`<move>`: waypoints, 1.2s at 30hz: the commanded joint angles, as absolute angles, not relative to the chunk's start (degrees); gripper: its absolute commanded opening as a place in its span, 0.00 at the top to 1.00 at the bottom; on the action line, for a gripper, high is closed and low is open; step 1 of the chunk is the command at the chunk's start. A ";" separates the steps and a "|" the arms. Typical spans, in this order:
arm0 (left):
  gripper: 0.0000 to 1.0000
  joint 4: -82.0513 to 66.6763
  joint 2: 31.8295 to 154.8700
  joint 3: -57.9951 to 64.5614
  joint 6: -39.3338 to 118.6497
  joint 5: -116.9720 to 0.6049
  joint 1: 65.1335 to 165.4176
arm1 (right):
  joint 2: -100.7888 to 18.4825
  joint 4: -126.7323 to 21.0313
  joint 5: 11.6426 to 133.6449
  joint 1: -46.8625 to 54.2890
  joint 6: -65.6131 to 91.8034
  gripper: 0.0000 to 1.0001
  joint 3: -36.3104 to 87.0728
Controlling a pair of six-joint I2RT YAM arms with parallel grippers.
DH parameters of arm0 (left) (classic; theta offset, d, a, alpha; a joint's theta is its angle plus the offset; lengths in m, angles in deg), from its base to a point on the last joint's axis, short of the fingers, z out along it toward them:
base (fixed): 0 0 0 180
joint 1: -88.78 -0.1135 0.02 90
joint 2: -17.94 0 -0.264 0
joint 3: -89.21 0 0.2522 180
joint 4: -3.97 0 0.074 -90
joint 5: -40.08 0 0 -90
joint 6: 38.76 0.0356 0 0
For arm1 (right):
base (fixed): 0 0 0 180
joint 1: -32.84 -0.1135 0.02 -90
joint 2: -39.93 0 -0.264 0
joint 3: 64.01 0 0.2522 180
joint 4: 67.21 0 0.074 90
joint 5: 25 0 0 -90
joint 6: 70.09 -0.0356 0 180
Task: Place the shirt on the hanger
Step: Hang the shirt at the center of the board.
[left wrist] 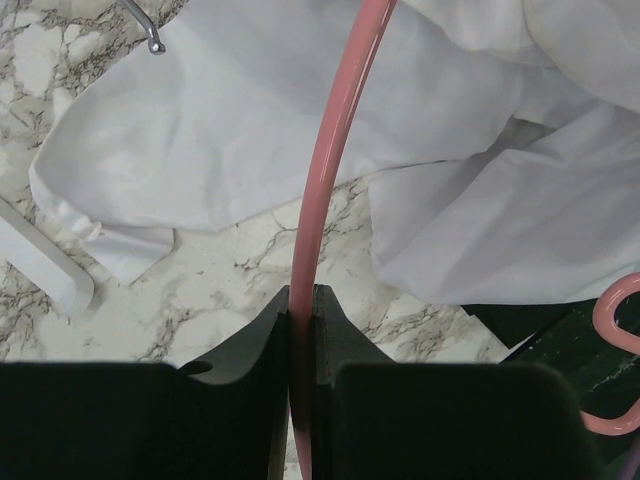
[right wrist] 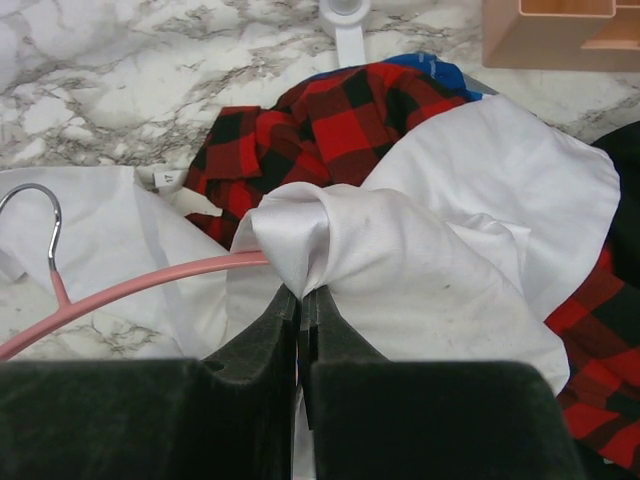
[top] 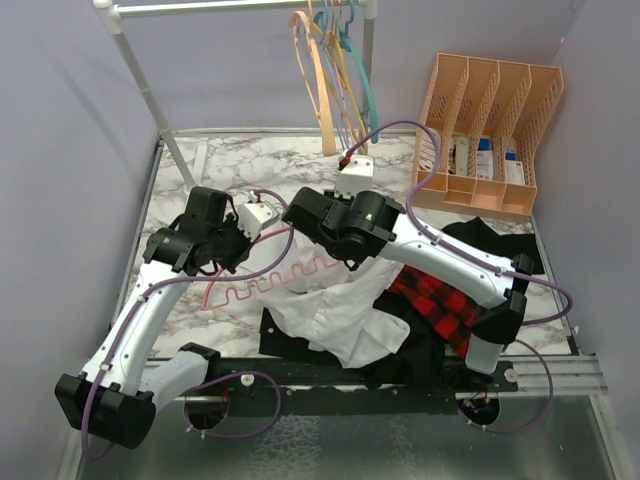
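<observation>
The pink hanger (top: 262, 285) is held up above the marble table, its wavy arm running toward the white shirt (top: 345, 315). In the left wrist view my left gripper (left wrist: 302, 295) is shut on the hanger's thin pink arm (left wrist: 325, 180), with the shirt (left wrist: 220, 130) spread beyond it. In the right wrist view my right gripper (right wrist: 301, 292) is shut on a bunched fold of the shirt (right wrist: 430, 260), which is draped over the end of the hanger (right wrist: 130, 290). The hanger's metal hook (right wrist: 45, 215) is in the air above white fabric at the left.
A red-and-black plaid shirt (top: 435, 300) and a black garment (top: 490, 240) lie to the right of the white shirt. A peach desk organizer (top: 490, 130) stands at the back right. A clothes rack (top: 240, 8) with several hangers (top: 335, 70) stands at the back.
</observation>
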State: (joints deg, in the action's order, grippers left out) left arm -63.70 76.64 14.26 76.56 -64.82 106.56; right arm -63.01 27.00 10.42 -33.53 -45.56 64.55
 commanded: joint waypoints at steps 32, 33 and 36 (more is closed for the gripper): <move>1.00 -54.56 84.99 -4.23 64.65 -44.13 111.58 | -67.39 -5.60 29.72 -33.48 -24.87 0.99 85.58; 1.00 -54.34 85.16 -4.63 64.82 -43.70 111.57 | -67.22 -5.78 29.71 -33.50 -24.91 0.99 85.63; 1.00 -54.03 84.82 -3.59 65.25 -42.89 111.54 | -65.44 -6.57 29.30 -33.48 -25.19 0.99 83.11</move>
State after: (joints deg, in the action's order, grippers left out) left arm -58.78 84.88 -2.81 65.56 -45.30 110.78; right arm -66.33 -0.32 24.58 -32.54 -24.97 83.68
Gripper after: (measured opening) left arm 0.108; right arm 0.021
